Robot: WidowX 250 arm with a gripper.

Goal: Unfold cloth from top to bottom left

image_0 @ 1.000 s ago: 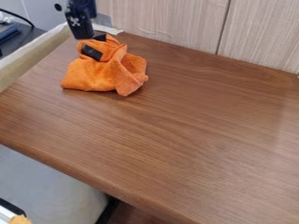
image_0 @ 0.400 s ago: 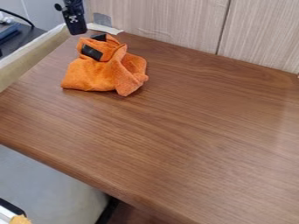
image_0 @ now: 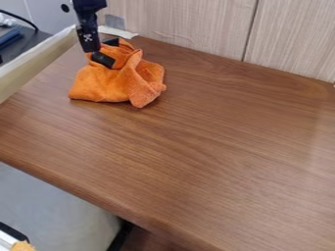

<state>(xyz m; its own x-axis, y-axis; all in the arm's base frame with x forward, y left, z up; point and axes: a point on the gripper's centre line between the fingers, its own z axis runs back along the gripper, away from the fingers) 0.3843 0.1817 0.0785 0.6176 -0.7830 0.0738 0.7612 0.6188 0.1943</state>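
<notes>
Cloth (image_0: 101, 86) lies bunched on the table (image_0: 196, 147), toward its upper left, chiefly below and right of the gripper (image_0: 91, 49), which hangs by the cloth's top; open or closed, I cannot tell. Gripping it probably calls for a slight rightward shift

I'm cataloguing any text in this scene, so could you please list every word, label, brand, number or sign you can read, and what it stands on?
No text can be read.
Gripper: a pale mark, too small to make out.
Orange cloth: dark patches, with no lettering that I can make out.
</notes>
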